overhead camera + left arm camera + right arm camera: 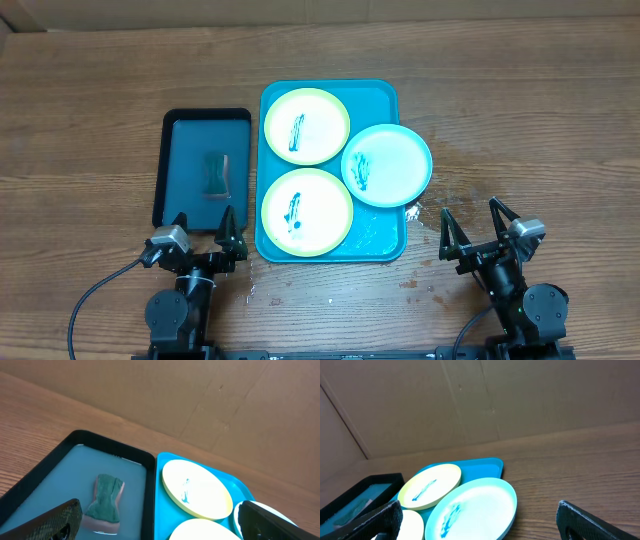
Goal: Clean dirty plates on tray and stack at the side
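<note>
Three plates lie on the turquoise tray. Two are yellow-green rimmed, one at the back and one at the front. The light blue plate overhangs the tray's right rim. Each has a dark teal smear. My left gripper is open near the black tray's front edge, holding nothing. My right gripper is open over bare wood to the right of the tray. The left wrist view shows the back plate. In the right wrist view the blue plate lies just ahead of the open right gripper.
A narrow black tray of water lies left of the turquoise tray, with a green-topped sponge in it, also seen as the sponge in the left wrist view. Wet patches mark the wood right of the tray. A cardboard wall stands behind.
</note>
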Tool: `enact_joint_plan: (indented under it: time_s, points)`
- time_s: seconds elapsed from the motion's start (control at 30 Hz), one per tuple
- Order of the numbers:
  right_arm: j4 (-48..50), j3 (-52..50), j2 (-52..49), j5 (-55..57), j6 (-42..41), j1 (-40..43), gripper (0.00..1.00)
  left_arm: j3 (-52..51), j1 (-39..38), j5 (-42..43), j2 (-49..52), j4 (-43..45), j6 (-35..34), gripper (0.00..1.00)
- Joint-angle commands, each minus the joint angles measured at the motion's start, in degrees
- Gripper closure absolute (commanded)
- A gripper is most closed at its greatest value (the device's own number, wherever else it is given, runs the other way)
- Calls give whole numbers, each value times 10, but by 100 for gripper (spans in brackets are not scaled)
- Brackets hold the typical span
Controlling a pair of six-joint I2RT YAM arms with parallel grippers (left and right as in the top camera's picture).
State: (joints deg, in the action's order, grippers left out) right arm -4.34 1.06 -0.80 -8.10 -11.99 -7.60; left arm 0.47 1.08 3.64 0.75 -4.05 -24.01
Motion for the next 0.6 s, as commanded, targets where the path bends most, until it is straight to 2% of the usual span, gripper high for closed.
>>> enact_joint_plan:
  time_s: [0.0, 0.17, 0.3, 0.37, 0.5, 0.57]
  points:
    - [3, -6, 4, 6, 0, 0, 1, -2, -4, -5, -5, -2, -4, 0]
    - [16, -6, 4, 5, 0, 0, 0, -2, -4, -5, -5, -1, -5, 0]
    - [20, -6, 4, -19, 0, 0, 1, -2, -4, 23, -5, 9, -65, 0]
    - [32, -6, 4, -106, -4, 0, 0, -2, -4, 71, -5, 8, -114, 0]
    - [100, 10, 4, -192, -66, 0, 0, 4, -4, 153, -5, 73, -114, 0]
    - [102, 38, 4, -197, -72, 0, 0, 26, -4, 159, -5, 93, -113, 0]
